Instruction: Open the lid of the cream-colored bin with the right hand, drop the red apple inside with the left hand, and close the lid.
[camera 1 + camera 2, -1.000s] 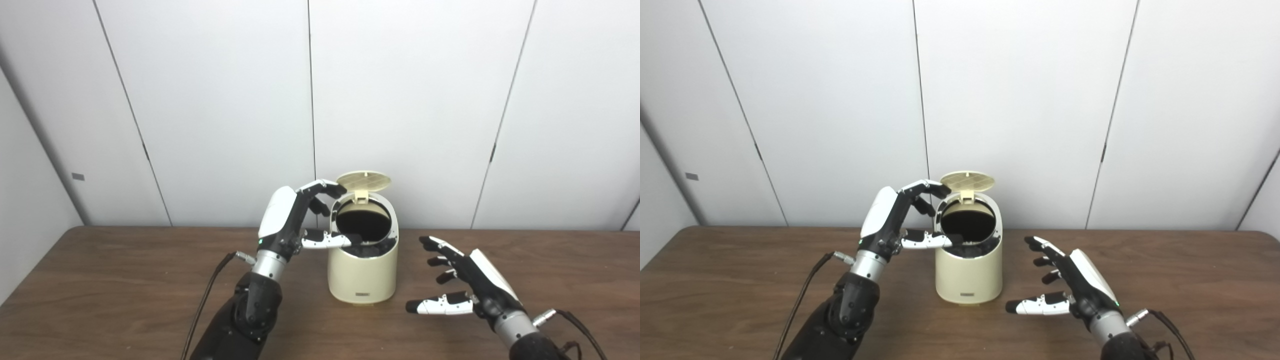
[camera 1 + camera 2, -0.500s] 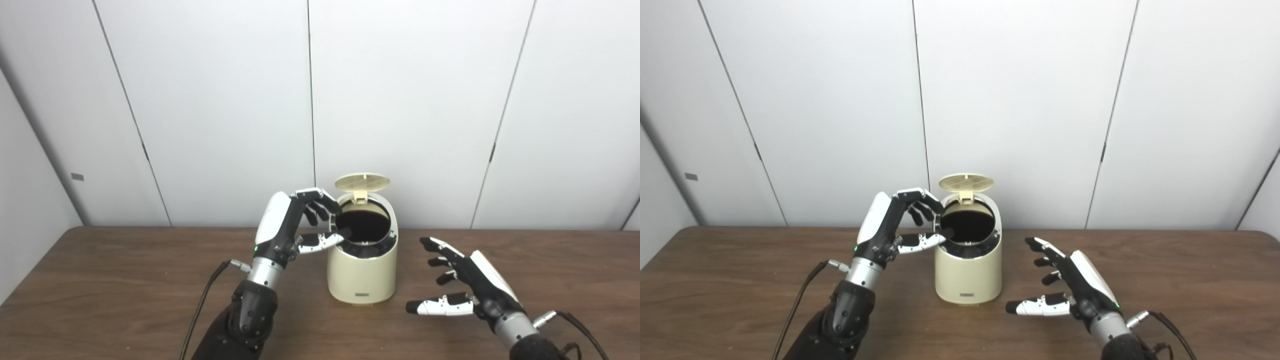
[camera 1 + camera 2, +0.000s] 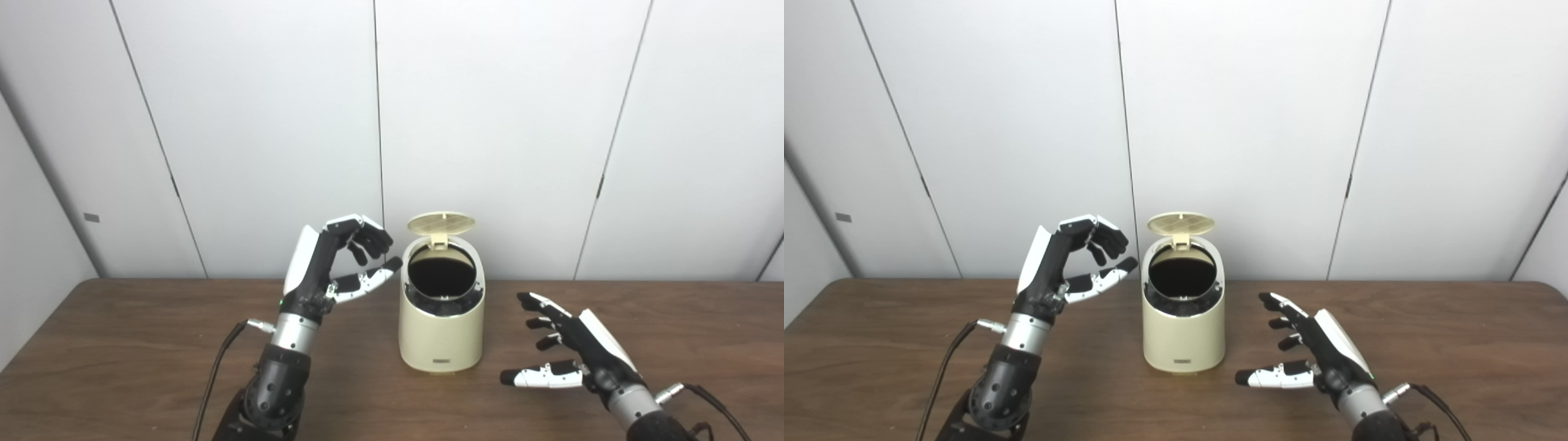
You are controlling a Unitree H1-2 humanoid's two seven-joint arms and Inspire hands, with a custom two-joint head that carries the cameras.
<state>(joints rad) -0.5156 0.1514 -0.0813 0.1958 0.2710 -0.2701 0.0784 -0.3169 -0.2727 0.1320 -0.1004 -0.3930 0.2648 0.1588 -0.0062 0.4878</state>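
Observation:
The cream-colored bin point(image 3: 440, 340) stands in the middle of the brown table point(image 3: 122, 343). Its round lid point(image 3: 441, 223) is tipped up at the back, and the mouth shows a dark inside. No red apple is in sight; the bin's inside is too dark to tell what it holds. My left hand point(image 3: 334, 269) is raised just left of the bin, apart from it, fingers curled loosely and holding nothing. My right hand point(image 3: 566, 346) hovers low over the table to the right of the bin, fingers spread, palm facing left, empty.
White wall panels point(image 3: 490, 122) rise right behind the table's far edge. A cable point(image 3: 211, 380) hangs from my left wrist and another cable point(image 3: 710, 398) from my right wrist.
My left hand has drawn back from the bin's mouth to the left and risen slightly. The right hand and the lid stayed as they were.

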